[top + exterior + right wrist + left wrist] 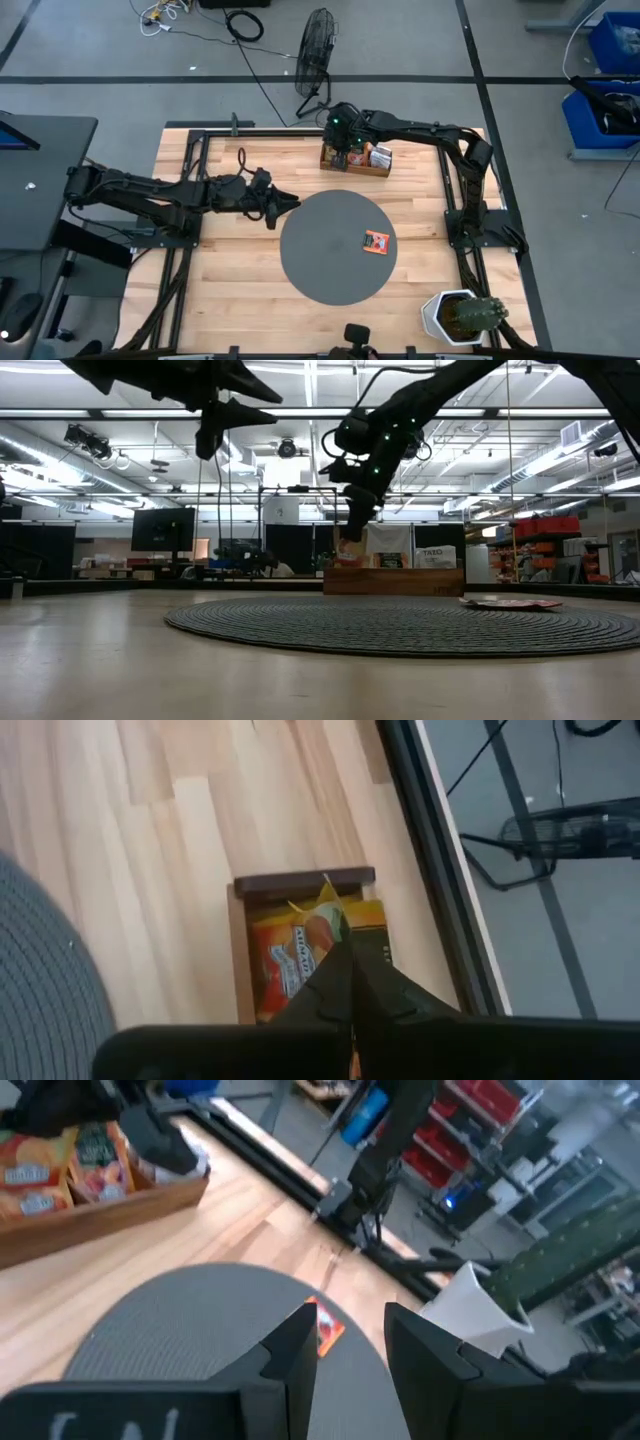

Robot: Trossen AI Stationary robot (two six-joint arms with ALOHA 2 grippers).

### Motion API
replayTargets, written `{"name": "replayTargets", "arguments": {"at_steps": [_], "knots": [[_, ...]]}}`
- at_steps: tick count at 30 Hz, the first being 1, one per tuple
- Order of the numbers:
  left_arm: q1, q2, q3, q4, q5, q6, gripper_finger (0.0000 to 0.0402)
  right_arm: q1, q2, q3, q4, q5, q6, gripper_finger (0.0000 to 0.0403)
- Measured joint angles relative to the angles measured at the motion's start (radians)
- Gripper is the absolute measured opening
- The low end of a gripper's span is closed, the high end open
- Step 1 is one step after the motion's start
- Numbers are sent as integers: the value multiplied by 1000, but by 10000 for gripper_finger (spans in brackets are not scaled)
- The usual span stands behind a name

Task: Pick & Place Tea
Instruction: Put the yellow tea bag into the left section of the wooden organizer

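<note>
A long brown wooden tray (pixel 352 170) stands near the table's far edge with orange-red and white tea sachets upright in it. My right gripper (pixel 342 152) reaches down into the tray's left end compartment, shut on an orange-red sachet (pixel 292 960). Another orange-red sachet (pixel 376 242) lies flat on the round grey mat (pixel 320 262). My left gripper (pixel 290 203) is open and hovers above the mat's left rim, touching nothing; its fingers (pixel 300 1342) point toward the lying sachet (pixel 326 1330). My right gripper (pixel 338 942) comes from above, pointing down, its fingertips pinched together on the upper edge of the orange-red sachet (pixel 318 932) at the tray's end. In the low view the sachet (pixel 348 552) stands upright below the fingers, its lower part inside the tray (pixel 400 582).
A white pot with a cactus (pixel 462 317) stands at the table's near right corner. A black frame runs along the table's far and side edges. A floor fan (pixel 318 45) stands beyond the far edge. Bare wood lies left of the mat.
</note>
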Motion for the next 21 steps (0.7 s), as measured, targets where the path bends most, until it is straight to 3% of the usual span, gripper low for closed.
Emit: {"name": "replayTargets", "arguments": {"at_steps": [17, 21], "knots": [[-46, 0, 0, 44, -105, -5, 122, 14, 0, -139, 112, -12, -2, 1], [-46, 0, 0, 44, -105, -5, 122, 13, 0, -141, 112, -12, 0, 24]]}}
